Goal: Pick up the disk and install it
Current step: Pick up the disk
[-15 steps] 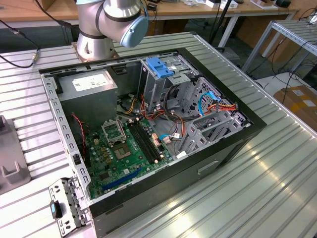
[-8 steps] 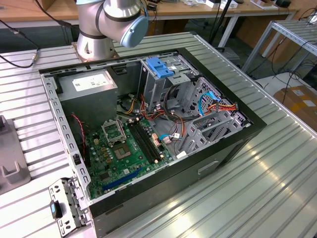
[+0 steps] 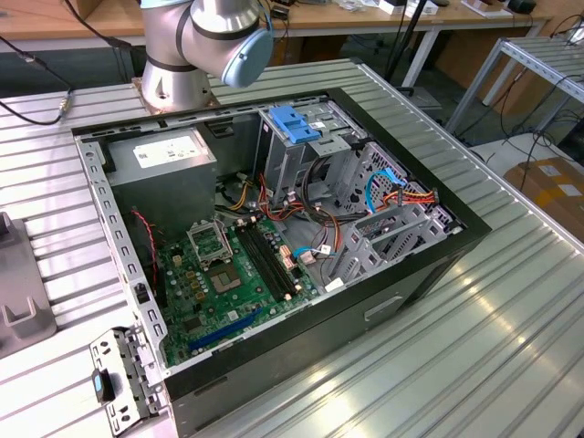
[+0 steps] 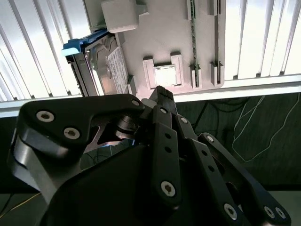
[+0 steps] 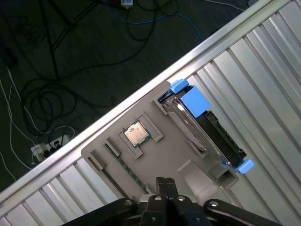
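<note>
The disk (image 5: 217, 135) is a dark drive in a bright blue carrier, standing on edge in a slot of a grey tray (image 5: 171, 148) on the ribbed metal table. In the second wrist view the disk (image 4: 99, 66) stands at the same tray's (image 4: 160, 37) edge. My gripper (image 5: 164, 182) hangs above the tray, apart from the disk, its two black fingers pressed together with nothing between them. In the second wrist view the gripper (image 4: 162, 94) looks shut too.
The tray also holds a processor chip (image 5: 136, 133) and a memory stick (image 5: 123, 164). An open computer case (image 3: 461, 239) lies on the table, with a motherboard (image 3: 228, 274), a grey power supply (image 3: 169, 155) and a drive cage with a light-blue latch (image 3: 297, 123). Cables lie on the floor (image 5: 56, 84).
</note>
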You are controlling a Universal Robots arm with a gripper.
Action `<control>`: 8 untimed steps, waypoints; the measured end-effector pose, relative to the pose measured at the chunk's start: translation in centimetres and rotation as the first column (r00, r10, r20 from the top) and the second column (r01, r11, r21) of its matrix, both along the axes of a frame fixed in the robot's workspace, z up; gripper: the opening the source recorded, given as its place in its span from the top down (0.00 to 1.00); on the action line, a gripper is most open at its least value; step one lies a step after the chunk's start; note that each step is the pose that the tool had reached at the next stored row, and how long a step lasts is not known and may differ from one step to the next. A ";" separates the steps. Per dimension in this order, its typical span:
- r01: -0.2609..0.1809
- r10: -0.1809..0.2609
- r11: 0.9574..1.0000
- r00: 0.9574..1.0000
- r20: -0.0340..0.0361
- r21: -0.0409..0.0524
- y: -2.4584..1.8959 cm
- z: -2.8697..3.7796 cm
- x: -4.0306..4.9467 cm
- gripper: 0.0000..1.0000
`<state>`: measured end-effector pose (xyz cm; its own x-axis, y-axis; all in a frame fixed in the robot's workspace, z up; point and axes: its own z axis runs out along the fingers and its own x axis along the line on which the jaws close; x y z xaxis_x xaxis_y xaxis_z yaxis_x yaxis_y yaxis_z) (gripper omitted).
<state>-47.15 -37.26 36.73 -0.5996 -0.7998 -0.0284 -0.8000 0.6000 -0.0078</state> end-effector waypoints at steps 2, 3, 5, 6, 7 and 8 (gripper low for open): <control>-0.005 0.005 1.000 1.000 0.000 0.000 0.00 0.00 0.00 0.90; -0.008 0.008 1.000 1.000 0.000 0.000 0.00 0.00 0.00 0.90; -0.014 0.014 1.000 1.000 0.000 0.000 0.00 0.00 0.00 0.90; -0.019 0.019 1.000 1.000 0.000 0.000 0.00 0.00 0.00 0.90; -0.021 0.021 1.000 1.000 0.000 0.000 0.00 0.00 0.00 0.90; -0.023 0.023 1.000 1.000 0.000 0.000 0.00 0.00 0.00 0.90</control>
